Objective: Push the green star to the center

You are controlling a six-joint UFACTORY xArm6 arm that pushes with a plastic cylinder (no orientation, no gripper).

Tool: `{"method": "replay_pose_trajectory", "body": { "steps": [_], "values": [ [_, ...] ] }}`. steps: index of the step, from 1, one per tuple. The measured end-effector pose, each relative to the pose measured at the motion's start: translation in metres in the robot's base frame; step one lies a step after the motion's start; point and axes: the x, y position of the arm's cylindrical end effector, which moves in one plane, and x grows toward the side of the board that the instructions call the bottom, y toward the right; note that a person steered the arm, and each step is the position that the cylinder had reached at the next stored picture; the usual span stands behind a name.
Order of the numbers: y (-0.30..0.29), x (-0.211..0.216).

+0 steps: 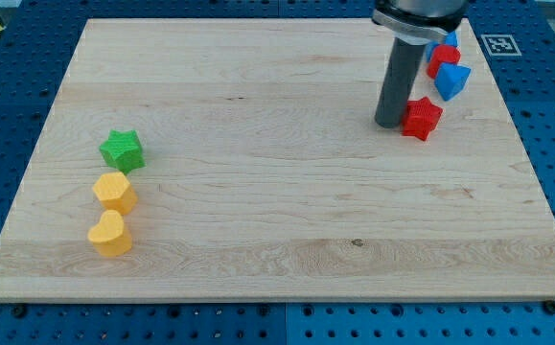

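The green star [122, 149] lies on the wooden board [277, 230] at the view's left. My tip [389, 124] is far from it, at the view's upper right, right beside the left side of a red star [421, 118]. I cannot tell whether the tip touches the red star.
A yellow hexagon-like block [114, 192] sits just below the green star, and a yellow heart-like block [110, 234] below that. At the upper right lie a red block [442, 60], a blue block [452, 80] and another blue block [449, 40], partly hidden by the arm.
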Motion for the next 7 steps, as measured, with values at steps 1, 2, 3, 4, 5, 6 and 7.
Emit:
{"method": "replay_pose_trajectory", "body": {
  "steps": [1,2,3,4,5,6,7],
  "values": [
    [0.027,0.005],
    [0.048,0.006],
    [0.056,0.006],
    [0.056,0.006],
    [0.019,0.006],
    [-0.058,0.004],
    [-0.139,-0.006]
  ]
}}
